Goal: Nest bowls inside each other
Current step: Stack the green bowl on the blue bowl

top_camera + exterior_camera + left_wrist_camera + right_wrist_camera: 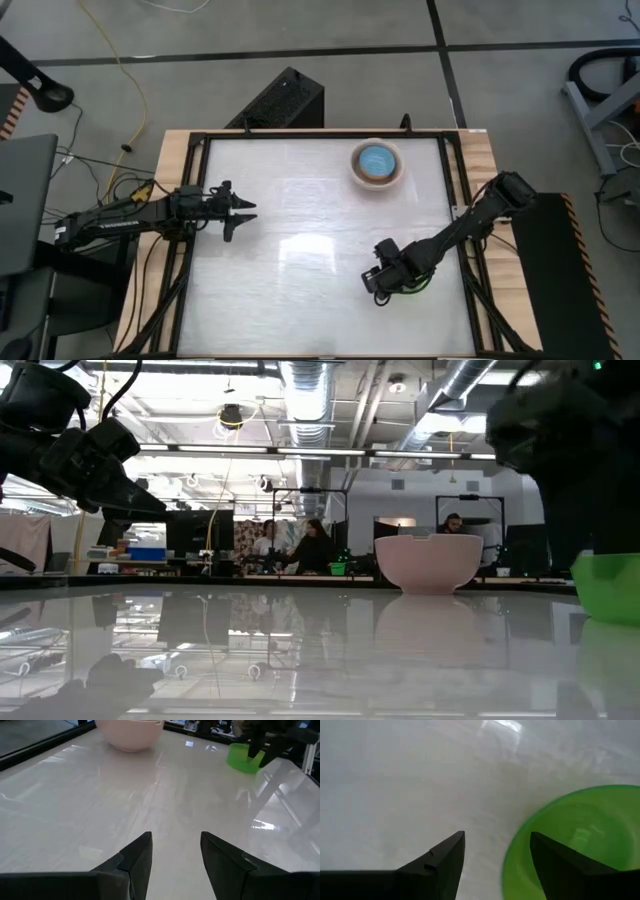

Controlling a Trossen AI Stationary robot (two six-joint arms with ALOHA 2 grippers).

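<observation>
A light blue bowl (377,160) sits nested in the pale pink bowl (428,562) at the table's far right. Another pale rim (150,723) shows just inside the pink one. The bright green bowl (580,835) rests upright on the table near the right edge, and the right arm hides it in the high view. My right gripper (495,865) points down at it, open. One finger is over the bowl's inside and the other over the table outside its rim (509,855). My left gripper (175,855) hovers open and level at the table's left.
A bare white tabletop lies between the green bowl (242,757) and the pink bowl (131,732). A black frame rail (455,190) borders the table. People and desks show in the room beyond the far edge (310,550).
</observation>
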